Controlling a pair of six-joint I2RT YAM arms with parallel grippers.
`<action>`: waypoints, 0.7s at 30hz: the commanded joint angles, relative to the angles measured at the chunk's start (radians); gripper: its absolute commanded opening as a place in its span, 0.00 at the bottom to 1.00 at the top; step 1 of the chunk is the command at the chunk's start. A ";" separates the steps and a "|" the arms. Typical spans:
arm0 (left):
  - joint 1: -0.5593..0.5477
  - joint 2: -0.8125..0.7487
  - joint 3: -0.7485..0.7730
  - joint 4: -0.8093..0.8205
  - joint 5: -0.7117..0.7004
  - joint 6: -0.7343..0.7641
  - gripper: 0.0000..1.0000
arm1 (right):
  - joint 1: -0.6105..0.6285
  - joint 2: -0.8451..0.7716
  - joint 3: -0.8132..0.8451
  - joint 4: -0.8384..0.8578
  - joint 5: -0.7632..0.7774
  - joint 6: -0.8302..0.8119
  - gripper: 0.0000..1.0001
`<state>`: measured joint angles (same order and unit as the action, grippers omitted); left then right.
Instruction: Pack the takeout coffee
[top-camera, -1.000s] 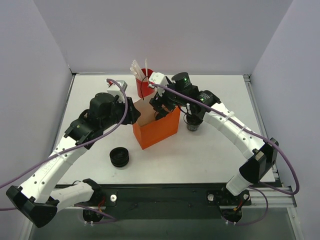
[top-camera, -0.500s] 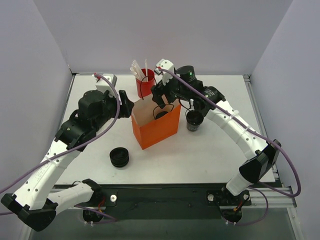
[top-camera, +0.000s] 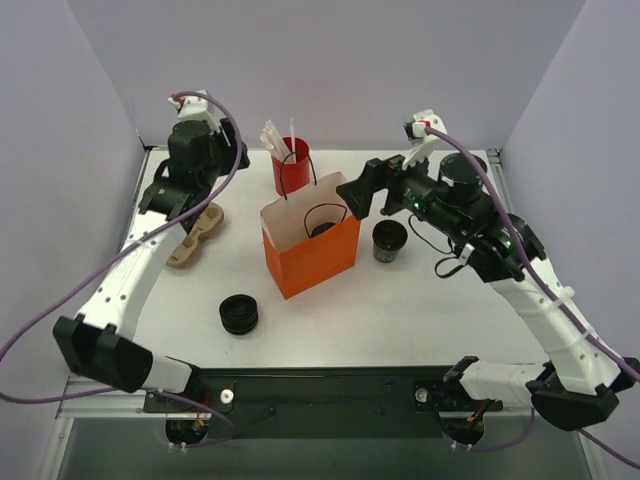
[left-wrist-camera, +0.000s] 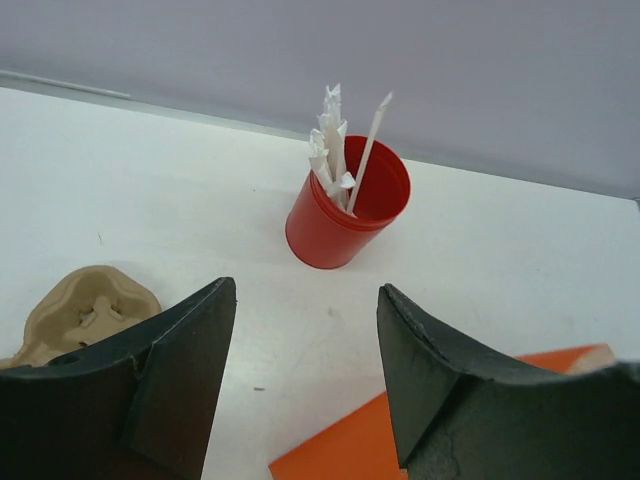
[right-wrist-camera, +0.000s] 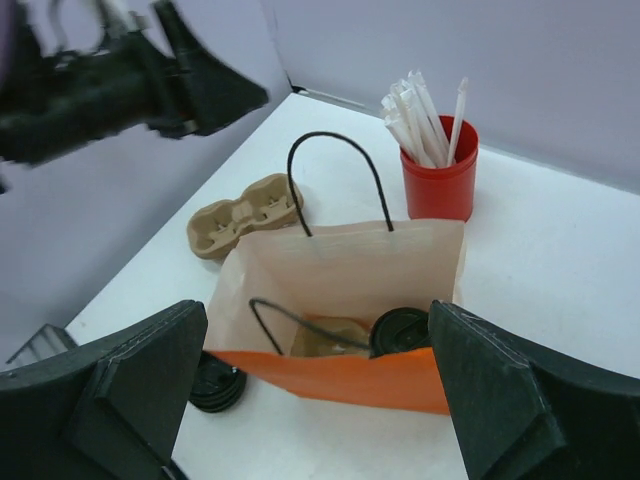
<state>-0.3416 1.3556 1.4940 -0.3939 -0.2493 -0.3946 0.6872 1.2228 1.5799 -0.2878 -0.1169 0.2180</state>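
Note:
The orange paper bag (top-camera: 312, 252) stands open at the table's middle. One black lidded coffee cup (top-camera: 322, 229) sits inside it, also seen in the right wrist view (right-wrist-camera: 402, 330) next to a tan insert. A second black cup (top-camera: 389, 240) stands on the table just right of the bag. My right gripper (top-camera: 358, 198) is open and empty, above the bag's right side (right-wrist-camera: 318, 320). My left gripper (top-camera: 222, 165) is open and empty at the back left, pointing toward the red cup (left-wrist-camera: 306, 290).
A red cup of white straws (top-camera: 291, 165) stands behind the bag (left-wrist-camera: 347, 205). A tan cardboard carrier (top-camera: 196, 232) lies to the bag's left (right-wrist-camera: 243, 215). A low stack of black lids (top-camera: 239, 314) lies in front of the bag.
Both grippers have drawn away from the bag. The left arm swung up to the back left, uncovering the carrier. The right arm pulled back to the right.

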 joint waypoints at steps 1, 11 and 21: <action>0.032 0.179 0.077 0.183 0.022 0.101 0.68 | 0.015 -0.088 -0.104 0.015 -0.055 0.123 1.00; 0.076 0.591 0.397 0.234 0.151 0.186 0.59 | 0.023 -0.155 -0.080 -0.123 0.155 0.023 1.00; 0.073 0.625 0.427 0.242 0.226 0.194 0.52 | 0.028 -0.111 -0.043 -0.166 0.171 0.015 1.00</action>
<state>-0.2665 2.0190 1.8729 -0.2142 -0.0834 -0.2195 0.7078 1.0958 1.5032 -0.4435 0.0185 0.2516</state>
